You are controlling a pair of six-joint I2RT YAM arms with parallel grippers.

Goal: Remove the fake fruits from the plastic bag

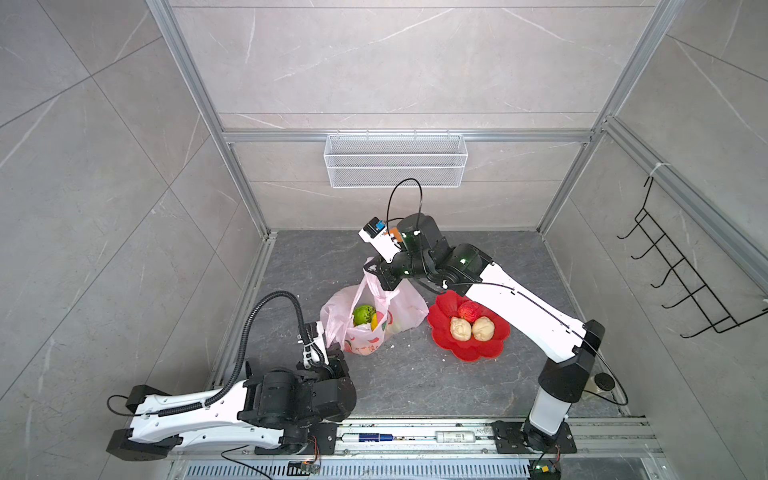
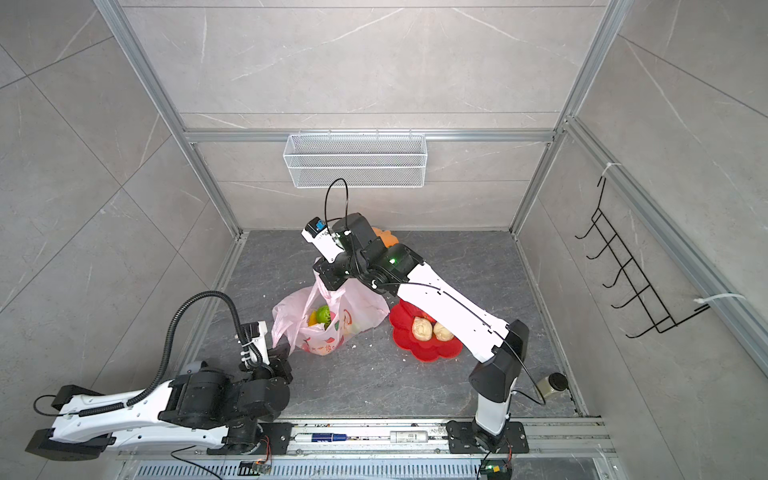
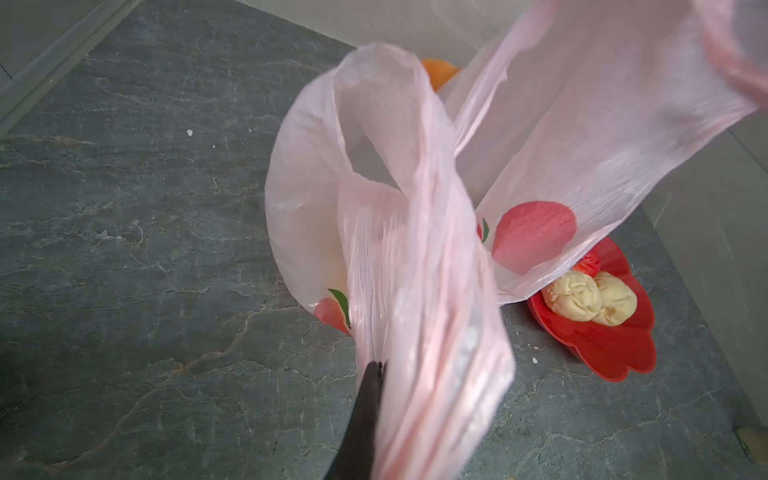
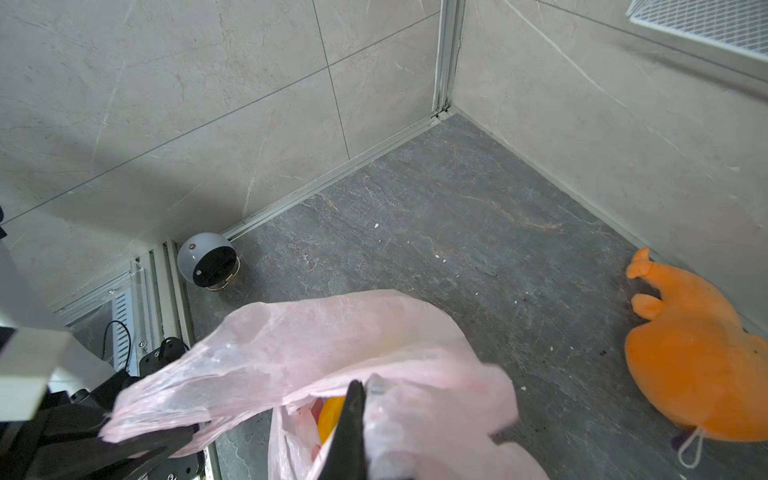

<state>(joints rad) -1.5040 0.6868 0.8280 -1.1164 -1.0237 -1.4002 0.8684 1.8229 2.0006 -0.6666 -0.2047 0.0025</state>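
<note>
The pale-pink plastic bag (image 1: 368,332) (image 2: 328,332) stands on the dark floor, its mouth pulled open between my two grippers. Inside it lie a green ball (image 1: 364,314) (image 2: 323,314) and a yellow fruit (image 1: 375,322) (image 4: 330,411). My left gripper (image 1: 332,348) (image 3: 380,365) is shut on the near handle loop. My right gripper (image 1: 371,272) (image 4: 362,384) is shut on the far handle and holds it raised. Beside the bag, a red ball (image 1: 468,311) and two beige lumps (image 1: 460,328) (image 1: 483,328) rest on the red flower-shaped plate (image 1: 478,352) (image 3: 602,353).
An orange plush toy (image 4: 698,374) (image 2: 384,237) lies by the back wall behind my right arm. A white wire basket (image 1: 395,160) hangs on that wall and a black hook rack (image 1: 681,266) on the right one. A small jar (image 2: 552,384) stands in the front right corner.
</note>
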